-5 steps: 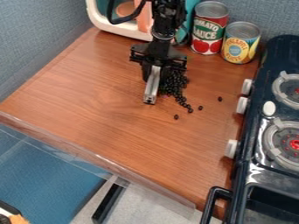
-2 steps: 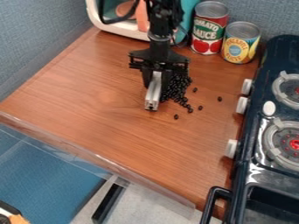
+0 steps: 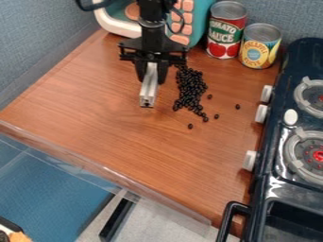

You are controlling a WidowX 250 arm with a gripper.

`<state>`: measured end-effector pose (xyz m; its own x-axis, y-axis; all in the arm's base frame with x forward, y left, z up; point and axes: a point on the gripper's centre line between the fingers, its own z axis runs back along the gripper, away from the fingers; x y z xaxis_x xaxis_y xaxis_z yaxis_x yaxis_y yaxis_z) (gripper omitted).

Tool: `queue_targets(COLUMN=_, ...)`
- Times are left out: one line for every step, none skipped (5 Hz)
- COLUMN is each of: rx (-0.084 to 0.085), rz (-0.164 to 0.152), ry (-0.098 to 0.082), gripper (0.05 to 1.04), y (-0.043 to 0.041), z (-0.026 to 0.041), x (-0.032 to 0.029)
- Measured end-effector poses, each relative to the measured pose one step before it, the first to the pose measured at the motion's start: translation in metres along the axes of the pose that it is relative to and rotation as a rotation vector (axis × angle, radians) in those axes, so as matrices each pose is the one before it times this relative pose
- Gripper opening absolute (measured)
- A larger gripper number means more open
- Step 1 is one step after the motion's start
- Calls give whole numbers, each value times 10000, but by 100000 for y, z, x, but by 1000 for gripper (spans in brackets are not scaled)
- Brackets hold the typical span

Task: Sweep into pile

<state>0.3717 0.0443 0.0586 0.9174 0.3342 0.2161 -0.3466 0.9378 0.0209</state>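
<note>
Stove (image 3: 275,138) partly beyond right edge.

The hand (image 3: 151,80) is black, the bar (image 3: 148,90) in it silver-grey. Beside it, the beans (image 3: 189,90) are plain black. Under it, the worktop (image 3: 107,123) is reddish-brown with streaky wood grain. Behind it, the toy oven (image 3: 203,14) is teal and cream with peach buttons (image 3: 187,5); one can (image 3: 225,34) is red, green and white, the other (image 3: 257,51) yellow and blue. Off to its side, the stove (image 3: 270,142) is dark navy with white knobs (image 3: 262,113) and grey, red-dotted burners (image 3: 291,153).
</note>
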Motion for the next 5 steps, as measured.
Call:
queue_targets(rx=605, rz=1587, ry=283, gripper=379, y=3787, z=-335, x=-583)
queue_targets(rx=-19, rz=1810, ry=307, gripper=379, y=3302, z=-461, x=527)
queue_targets(rx=306, rz=1889, ry=512, gripper=443, y=2580, z=-2681, x=-141)
queue_targets(rx=129, rz=1280, ry=269, gripper=757, y=1627, z=-1509, x=-181)
queue_targets(rx=-1, rz=-116, ry=78, gripper=996, y=51, z=-62, x=-291)
